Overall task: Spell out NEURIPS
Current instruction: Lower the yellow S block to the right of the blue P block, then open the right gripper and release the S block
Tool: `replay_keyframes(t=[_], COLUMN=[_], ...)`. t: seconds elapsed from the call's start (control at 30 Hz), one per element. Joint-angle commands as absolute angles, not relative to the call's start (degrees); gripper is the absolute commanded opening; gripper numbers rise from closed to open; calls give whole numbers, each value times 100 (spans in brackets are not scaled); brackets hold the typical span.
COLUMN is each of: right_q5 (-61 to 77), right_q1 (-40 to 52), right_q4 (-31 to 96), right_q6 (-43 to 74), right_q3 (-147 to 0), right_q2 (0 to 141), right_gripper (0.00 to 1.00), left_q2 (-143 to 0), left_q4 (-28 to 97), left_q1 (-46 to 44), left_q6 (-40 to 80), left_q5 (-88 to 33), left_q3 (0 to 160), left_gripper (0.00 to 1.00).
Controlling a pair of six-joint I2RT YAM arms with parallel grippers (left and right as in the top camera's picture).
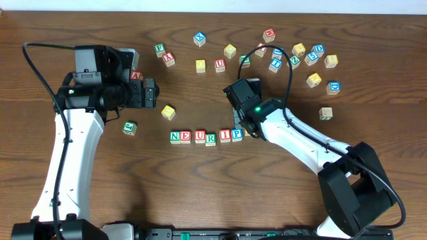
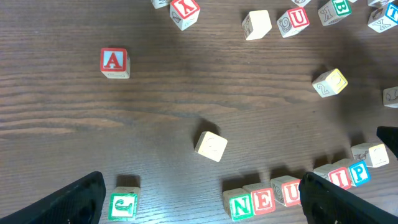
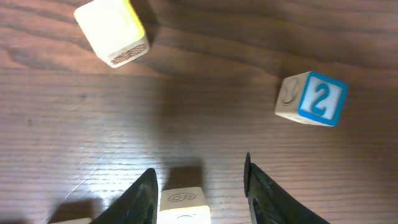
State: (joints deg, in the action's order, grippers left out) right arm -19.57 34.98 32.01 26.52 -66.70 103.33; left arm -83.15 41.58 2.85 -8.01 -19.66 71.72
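Hanging low over the table (image 1: 200,180), my right pincer (image 3: 198,167) stands part-spread around a pale cube (image 3: 182,205). One finger is close against it and the other is clear of it with bare wood between, so nothing is pinched. The cube rests on the table at the right end of the row, just beside the blue P (image 1: 235,135), after green N (image 1: 175,137), red E (image 1: 186,137), red U (image 1: 200,137), green R (image 1: 211,138) and red I (image 1: 225,136). Beyond lie a blue 2 cube (image 3: 317,99) and a yellow cube (image 3: 112,31). Well to the left, my left pincer (image 2: 202,177) is spread wide and holds nothing. A green cube (image 2: 123,205) lies by one finger, and a red A cube (image 2: 114,62) lies farther out.
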Motion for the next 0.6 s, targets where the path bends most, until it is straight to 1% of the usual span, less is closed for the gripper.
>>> replay_keyframes(t=[0.0,0.33,0.57], right_q5=[-2355,-2383,-2231], right_q1=[3389,3293,3299], right_q4=[3168,3168,3192], right_q6=[2626,2742,2838], right_q3=[-6781,-6777,-6770], right_q2=[10191,10191,10243], right_gripper=[40,41,40], left_q2=[-8322,-8322,-8322], left_q4=[4158,4156,4156], left_q1=[298,298,298], left_q6=[-919,-919,-919], left_q5=[-2051,-2051,-2051], left_q3=[7299,7299,7299], left_gripper=[98,98,98])
